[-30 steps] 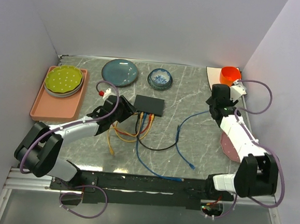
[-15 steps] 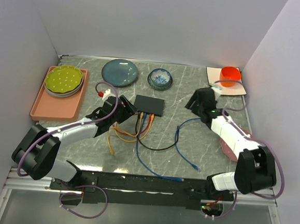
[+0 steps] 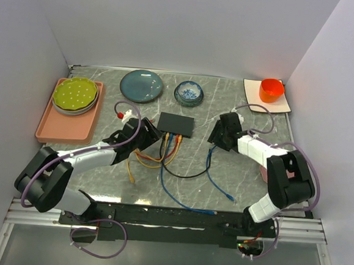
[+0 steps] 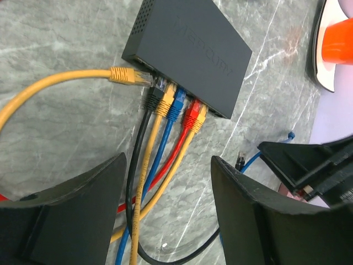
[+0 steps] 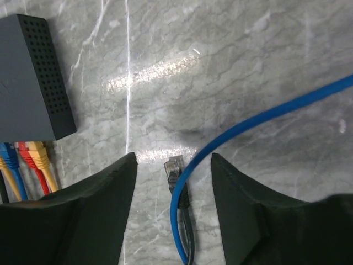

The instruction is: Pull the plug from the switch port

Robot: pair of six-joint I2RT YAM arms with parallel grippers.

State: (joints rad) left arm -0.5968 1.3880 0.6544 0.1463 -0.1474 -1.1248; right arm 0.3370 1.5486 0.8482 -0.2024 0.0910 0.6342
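left claw [image 4: 168, 165]: gapes wide, holds nothing, faces plugs [image 4: 176, 107] in switch [image 4: 193, 49] | right claw [image 5: 172, 160]: gapes wide, holds nothing, hovers over loose black plug [image 5: 176, 168]

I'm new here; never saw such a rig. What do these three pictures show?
Two robot arms are bolted to a table. One picture looks down from above; two come from a camera on each wrist, the dark shapes being that arm's fingers. On the table lie a switch with coloured cables plugged in, a blue plate, a bowl and an orange cup. The left gripper is open near the plugs, the right gripper open over a loose plug; both empty.
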